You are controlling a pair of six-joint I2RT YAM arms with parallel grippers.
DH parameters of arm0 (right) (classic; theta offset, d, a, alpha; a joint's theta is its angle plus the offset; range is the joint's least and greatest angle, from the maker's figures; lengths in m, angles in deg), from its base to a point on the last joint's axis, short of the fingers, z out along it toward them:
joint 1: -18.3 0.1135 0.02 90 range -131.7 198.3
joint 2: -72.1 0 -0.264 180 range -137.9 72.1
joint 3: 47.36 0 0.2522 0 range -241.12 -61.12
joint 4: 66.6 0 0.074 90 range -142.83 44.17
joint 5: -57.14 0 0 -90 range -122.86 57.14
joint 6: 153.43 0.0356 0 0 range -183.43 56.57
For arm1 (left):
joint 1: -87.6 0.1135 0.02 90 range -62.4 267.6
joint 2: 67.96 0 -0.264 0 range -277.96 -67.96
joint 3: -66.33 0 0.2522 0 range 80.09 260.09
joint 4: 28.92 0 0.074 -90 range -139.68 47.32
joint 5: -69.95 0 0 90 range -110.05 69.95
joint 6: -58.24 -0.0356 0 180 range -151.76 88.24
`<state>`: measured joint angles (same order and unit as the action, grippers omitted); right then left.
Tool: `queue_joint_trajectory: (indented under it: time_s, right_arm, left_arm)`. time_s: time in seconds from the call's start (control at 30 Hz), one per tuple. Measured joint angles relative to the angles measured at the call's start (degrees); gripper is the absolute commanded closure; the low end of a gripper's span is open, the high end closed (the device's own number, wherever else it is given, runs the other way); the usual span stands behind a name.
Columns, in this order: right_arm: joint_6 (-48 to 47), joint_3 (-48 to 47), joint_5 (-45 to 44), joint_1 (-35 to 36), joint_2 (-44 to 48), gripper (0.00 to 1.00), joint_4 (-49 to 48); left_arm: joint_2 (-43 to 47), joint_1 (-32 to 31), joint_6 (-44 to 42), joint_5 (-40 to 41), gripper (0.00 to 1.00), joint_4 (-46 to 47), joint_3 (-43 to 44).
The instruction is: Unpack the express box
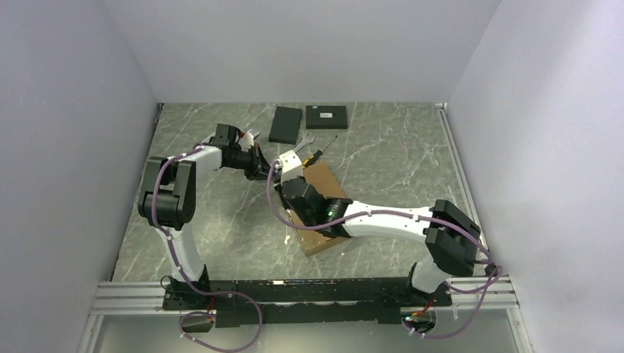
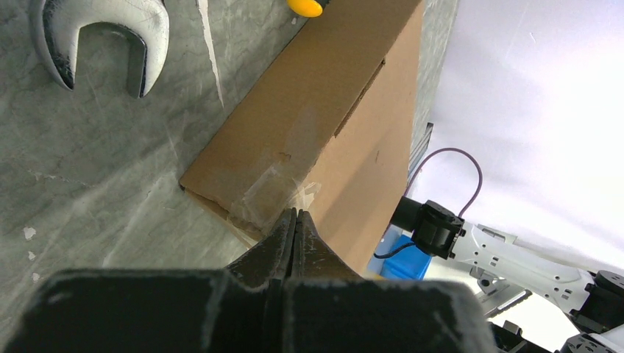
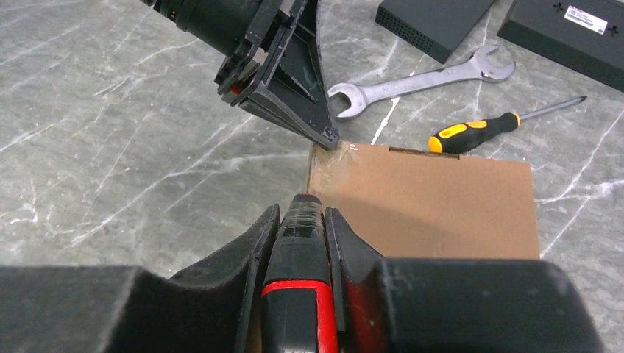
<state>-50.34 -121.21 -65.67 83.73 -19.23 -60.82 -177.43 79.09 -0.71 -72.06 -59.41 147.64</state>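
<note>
- The express box [image 1: 328, 182] lies flat in the middle of the marbled grey table [image 3: 110, 147]. Its lid is down, and its long axis runs roughly from the arms' side toward the back wall, slanted a little.
- It is plain brown cardboard, clean and square-edged. A patch of clear tape [image 2: 257, 198] is wrapped over the far-left corner, and a tuck slot shows along one side, so to my eye it's still sealed.
- Everything comes together at that taped corner. The left gripper [image 3: 330, 138] reaches in from the left with its fingers pressed together and the tip resting on the tape. I can't make out anything caught between them.
- The right gripper [image 3: 303, 220] comes from the near side, with its forearm stretched across the lid. It is clamped around a black-and-red tool [image 3: 302, 294], which looks like a cutter to me, though I can't be sure.
- The tool's nose points at the same corner and sits just short of the left fingertips.
- Both arms are at the box, so I'd guess the next move is cutting or peeling the tape there. With the two tips this close, one could knock the other.
- Just past the box lie a yellow-handled screwdriver [image 3: 478, 131] and an open-ended wrench [image 3: 423, 79].
- Two flat black boxes [image 3: 434, 18] sit further back.
</note>
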Motion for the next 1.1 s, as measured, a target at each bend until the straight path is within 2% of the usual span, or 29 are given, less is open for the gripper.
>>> queue_joint_trajectory:
  time_s: [0.8, 1.1]
  right_arm:
    - [3.74, 0.04, -1.31, 1.27, 1.05, 1.0, 4.81]
    - [5.22, 0.02, -3.65, 4.0, 1.07, 1.0, 9.31]
  left_arm:
    - [-0.04, -0.11, -0.35, 0.28, 1.0, -0.63, 0.31]
    - [-0.11, -0.17, -0.39, 0.44, 1.0, -1.53, 0.55]
